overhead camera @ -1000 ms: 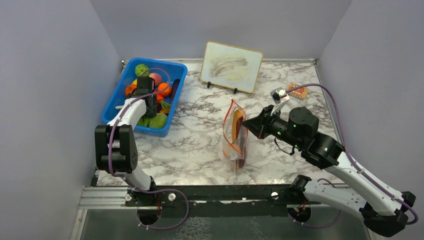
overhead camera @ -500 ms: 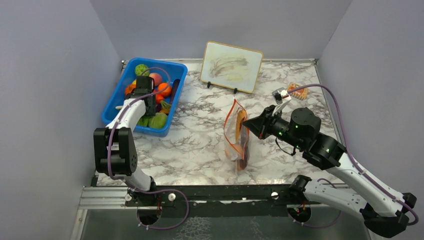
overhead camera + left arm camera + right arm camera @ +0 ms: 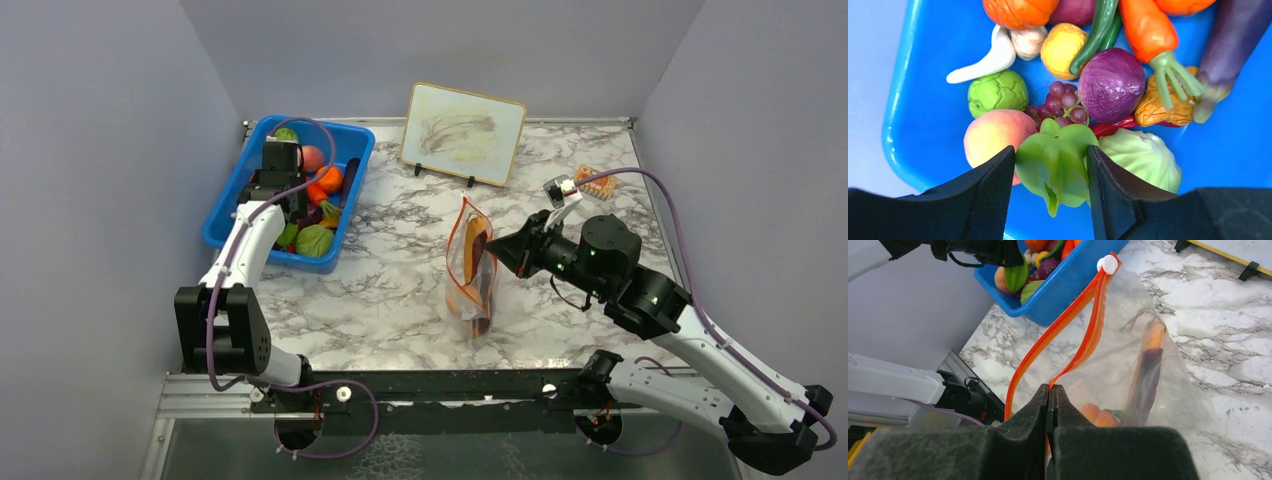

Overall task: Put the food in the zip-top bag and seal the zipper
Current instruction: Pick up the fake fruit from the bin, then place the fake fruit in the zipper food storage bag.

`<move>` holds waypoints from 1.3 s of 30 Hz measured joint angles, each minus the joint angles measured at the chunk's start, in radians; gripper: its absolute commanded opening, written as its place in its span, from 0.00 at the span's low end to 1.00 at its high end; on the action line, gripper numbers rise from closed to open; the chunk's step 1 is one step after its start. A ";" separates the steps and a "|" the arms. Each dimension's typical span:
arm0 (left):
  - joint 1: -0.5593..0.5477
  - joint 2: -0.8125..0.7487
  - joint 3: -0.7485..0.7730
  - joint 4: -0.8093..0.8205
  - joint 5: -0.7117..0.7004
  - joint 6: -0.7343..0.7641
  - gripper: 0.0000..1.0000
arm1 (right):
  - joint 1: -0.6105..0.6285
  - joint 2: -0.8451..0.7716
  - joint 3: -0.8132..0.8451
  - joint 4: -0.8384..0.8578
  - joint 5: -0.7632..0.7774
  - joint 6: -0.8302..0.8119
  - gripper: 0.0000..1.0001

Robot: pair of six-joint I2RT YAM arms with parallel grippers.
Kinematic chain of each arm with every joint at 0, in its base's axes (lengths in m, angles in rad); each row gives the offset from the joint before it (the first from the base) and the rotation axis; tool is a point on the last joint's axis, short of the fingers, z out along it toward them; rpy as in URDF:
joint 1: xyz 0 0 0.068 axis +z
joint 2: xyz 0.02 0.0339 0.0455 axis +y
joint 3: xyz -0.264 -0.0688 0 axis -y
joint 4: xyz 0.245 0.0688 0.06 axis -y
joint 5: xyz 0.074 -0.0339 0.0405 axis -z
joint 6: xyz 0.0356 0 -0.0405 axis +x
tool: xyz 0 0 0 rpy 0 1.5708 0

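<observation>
My left gripper (image 3: 1050, 170) is shut on a green star fruit and holds it just above the food in the blue bin (image 3: 923, 75); from the top it sits over the bin's middle (image 3: 290, 212). Below it lie a peach (image 3: 993, 135), a purple cabbage (image 3: 1110, 85), a carrot (image 3: 1148, 30) and a pale green cabbage (image 3: 1143, 155). My right gripper (image 3: 1050, 390) is shut on the orange-red zipper (image 3: 1068, 315) of the clear zip-top bag (image 3: 1158, 330) and holds its mouth open and upright (image 3: 470, 265). The white slider tab (image 3: 1107, 263) is at the far end. A brown meat slice (image 3: 1148, 365) and orange pieces (image 3: 1098, 415) lie inside.
The blue bin (image 3: 352, 150) stands at the back left against the wall. A smudged whiteboard on a stand (image 3: 463, 120) is at the back middle. A small orange item (image 3: 595, 180) lies at the back right. Grey walls close in three sides.
My left arm has raised the gripper with the green star fruit in it. The right gripper and the bag have barely moved.
</observation>
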 measured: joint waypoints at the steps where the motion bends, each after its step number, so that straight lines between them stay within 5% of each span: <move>1: 0.000 -0.008 0.005 0.000 0.000 0.000 0.20 | 0.000 0.000 0.000 0.000 0.000 0.000 0.01; 10: 0.000 -0.111 0.050 -0.002 0.111 -0.023 0.20 | 0.000 0.008 0.000 0.000 0.000 0.003 0.01; 18: 0.000 -0.223 0.061 0.035 0.505 -0.098 0.20 | 0.000 0.010 -0.004 0.008 0.000 0.035 0.01; 27: -0.030 -0.320 -0.068 0.240 0.914 -0.342 0.20 | 0.000 0.034 -0.035 0.052 0.000 0.083 0.01; 39: -0.269 -0.410 -0.134 0.452 1.023 -0.586 0.20 | 0.000 0.093 -0.092 0.096 0.000 0.100 0.01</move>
